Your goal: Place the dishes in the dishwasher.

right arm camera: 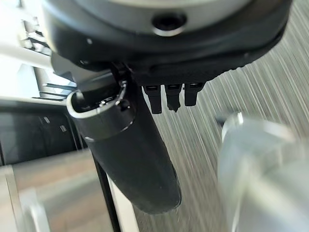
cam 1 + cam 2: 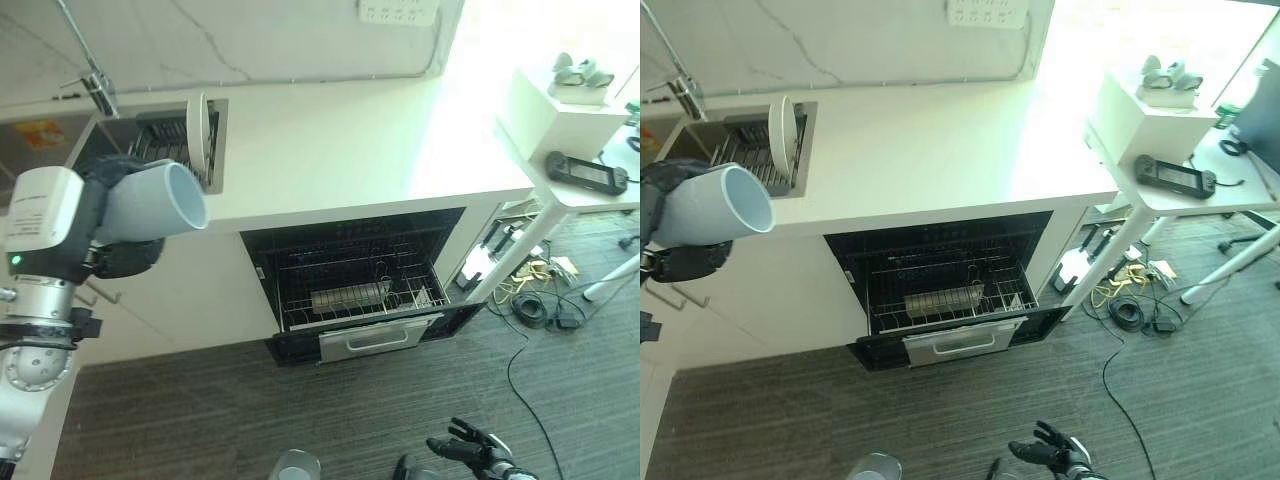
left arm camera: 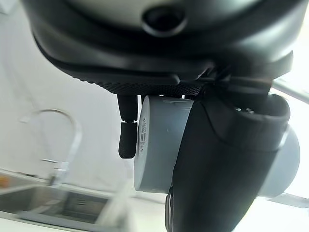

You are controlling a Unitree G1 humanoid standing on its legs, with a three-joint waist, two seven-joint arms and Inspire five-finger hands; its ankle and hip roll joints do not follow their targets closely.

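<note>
At the left of the frame, the left hand (image 2: 115, 215) is wrapped round one grey cup (image 2: 155, 203), held on its side. One plate (image 2: 199, 128) stands in the sink rack (image 2: 160, 140), upper left. The dishwasher (image 2: 355, 285) at centre gapes, one rack out. The right hand (image 2: 470, 447), bottom right, hangs with fingers loosely spread, empty.

Grey cup (image 2: 150, 204) sideways, aloft

head stereo: high, looking down, both share dishwasher (image 2: 355, 285) | wrist cams: very close
</note>
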